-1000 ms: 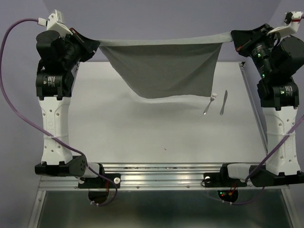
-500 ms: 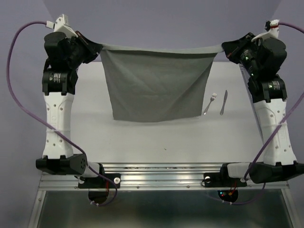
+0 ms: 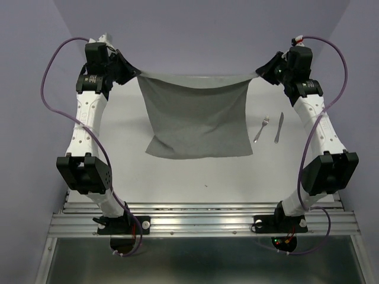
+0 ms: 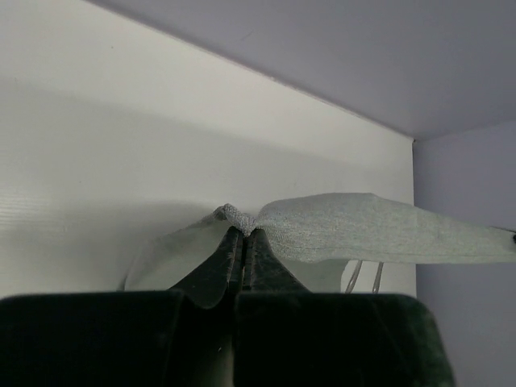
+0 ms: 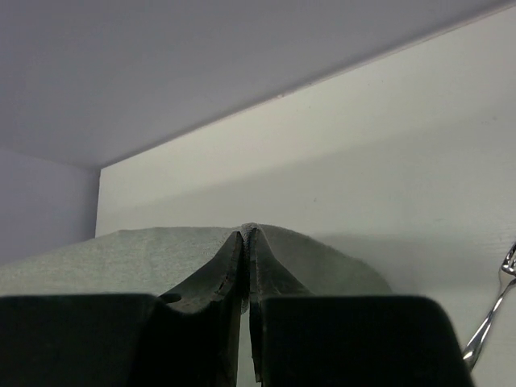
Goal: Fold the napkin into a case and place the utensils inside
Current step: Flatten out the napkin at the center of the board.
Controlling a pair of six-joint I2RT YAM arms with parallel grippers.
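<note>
The grey napkin [image 3: 195,115] hangs stretched between both arms over the far half of the table, its lower edge lying on the surface. My left gripper [image 3: 137,74] is shut on its far left corner, cloth [image 4: 339,226] pinched at the tips [image 4: 243,231]. My right gripper [image 3: 258,72] is shut on the far right corner, cloth [image 5: 161,258] bunched between its tips [image 5: 247,232]. The silver fork [image 3: 261,129] and knife [image 3: 278,128] lie side by side on the table right of the napkin; the fork's head [image 5: 506,262] shows at the right wrist view's edge.
The white table [image 3: 177,177] is walled by lilac panels at the back and sides [image 3: 201,35]. Purple cables [image 3: 50,89] loop out from both arms. A metal rail [image 3: 201,216] runs along the near edge.
Both arms have reached out toward the far edge, carrying the napkin away from the bases and lower. Its hanging edge now rests on the table. Fork and knife have not moved.
</note>
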